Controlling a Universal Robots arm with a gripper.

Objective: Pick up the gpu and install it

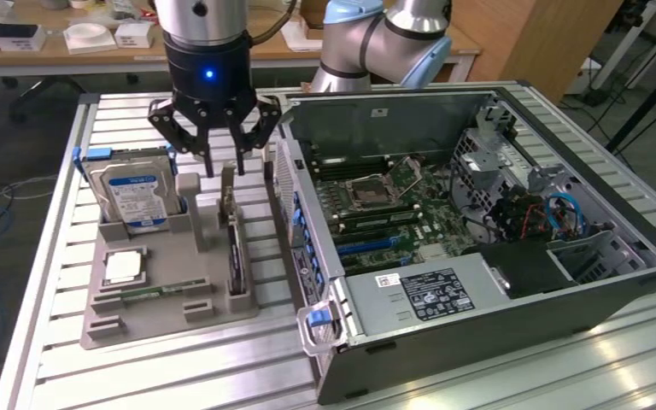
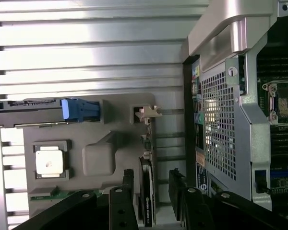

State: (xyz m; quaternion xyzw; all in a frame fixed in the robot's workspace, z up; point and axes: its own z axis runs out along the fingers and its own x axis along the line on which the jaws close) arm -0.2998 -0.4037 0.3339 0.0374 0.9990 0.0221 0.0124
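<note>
Flanking gpu (image 1: 235,248) edge, pincer (image 1: 223,168) spread.

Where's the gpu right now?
Exterior view's left: the gpu stands on edge in the grey holder, between the hard drive and the computer case.

Bright, lit prob from above; glare on table (image 2: 96,52) slats

Arm (image 1: 362,43): silver-grey tubes, pale blue joint caps (image 1: 345,12). Gripper (image 1: 223,161): black housing, glowing blue light (image 1: 207,74), black linkage fingers (image 1: 205,152); black cable (image 1: 273,27) at wrist.
</note>
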